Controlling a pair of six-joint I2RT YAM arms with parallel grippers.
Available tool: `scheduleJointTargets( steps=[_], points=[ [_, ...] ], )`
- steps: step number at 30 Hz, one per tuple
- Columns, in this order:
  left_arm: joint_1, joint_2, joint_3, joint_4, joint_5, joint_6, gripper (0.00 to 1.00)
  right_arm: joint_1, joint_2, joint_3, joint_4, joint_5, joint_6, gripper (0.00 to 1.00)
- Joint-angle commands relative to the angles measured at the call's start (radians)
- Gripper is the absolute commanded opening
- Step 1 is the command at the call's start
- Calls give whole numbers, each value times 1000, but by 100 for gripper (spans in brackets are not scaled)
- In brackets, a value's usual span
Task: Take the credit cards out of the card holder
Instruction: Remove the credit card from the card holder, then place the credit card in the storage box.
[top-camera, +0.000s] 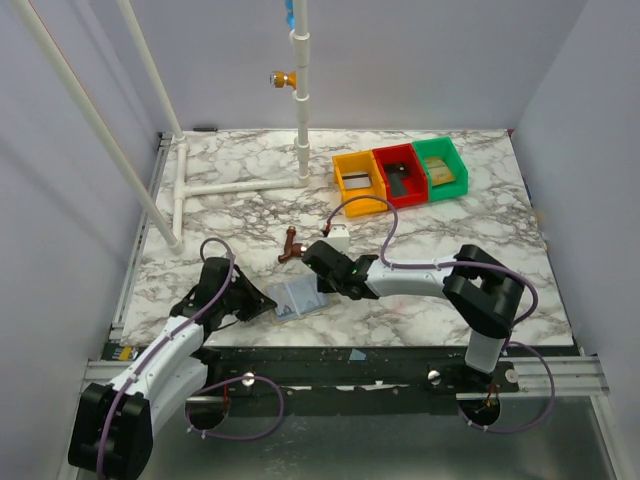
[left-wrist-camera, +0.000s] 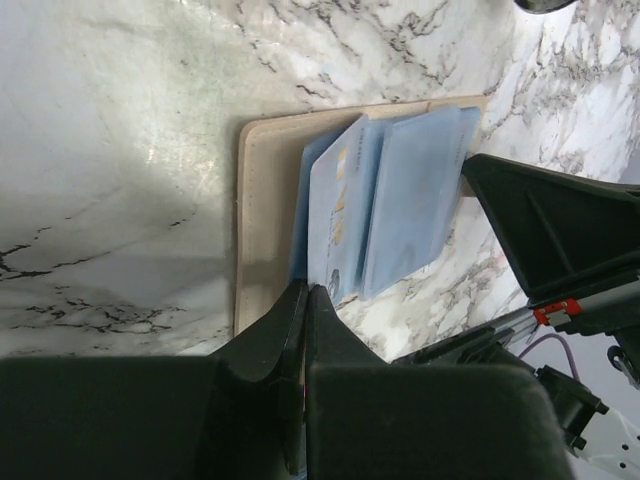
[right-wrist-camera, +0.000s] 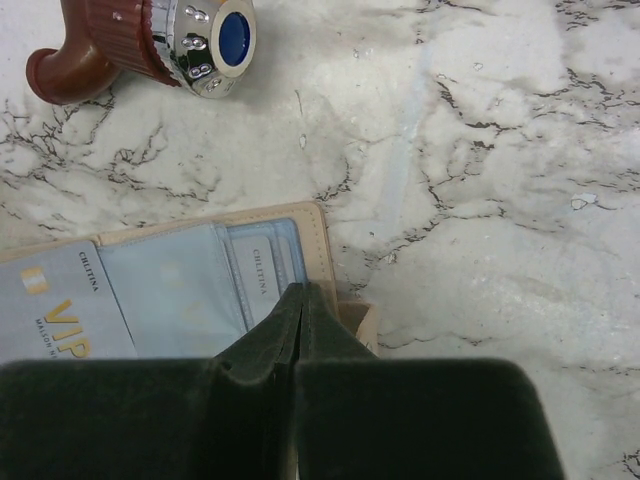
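The card holder (top-camera: 297, 297) lies open and flat on the marble table between my two arms, with a beige rim (left-wrist-camera: 262, 200) and pale blue pockets. One light blue credit card, which reads VIP (right-wrist-camera: 55, 315), sticks out; another sits inside its pocket. My left gripper (left-wrist-camera: 305, 292) is shut, its tips at the holder's near edge against the VIP card; whether a card is pinched between them I cannot tell. My right gripper (right-wrist-camera: 303, 292) is also shut, with its tips resting on the holder's other end beside a pocketed card (right-wrist-camera: 265, 272).
A brown and chrome knob-like part (right-wrist-camera: 150, 40) lies just beyond the holder. Yellow (top-camera: 360, 180), red (top-camera: 400, 175) and green (top-camera: 441, 165) bins stand at the back right. A white pipe frame (top-camera: 230, 187) and an upright post (top-camera: 302, 110) occupy the back left.
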Motion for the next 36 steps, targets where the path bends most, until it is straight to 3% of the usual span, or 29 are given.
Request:
scheduleJointTargets(
  steps=[1, 8, 11, 17, 22, 27, 36],
  points=[
    [7, -41, 61, -97, -56, 63, 0, -9, 38, -54, -195, -4, -45, 1],
    [7, -94, 145, -186, -92, 130, 0, -10, -17, -22, -199, -13, -56, 1],
    [7, -113, 172, -181, -69, 159, 0, -12, -60, -10, -203, -15, -65, 11],
    [6, -129, 187, -80, 40, 185, 0, -52, -205, -25, -165, -72, -89, 54],
    [5, -143, 183, 27, 141, 184, 0, -164, -377, -117, -17, -314, -108, 73],
    [5, -143, 152, 207, 275, 121, 0, -275, -493, -242, 234, -654, -100, 80],
    [5, -83, 116, 522, 443, -24, 0, -303, -545, -317, 461, -880, -6, 82]
  ],
)
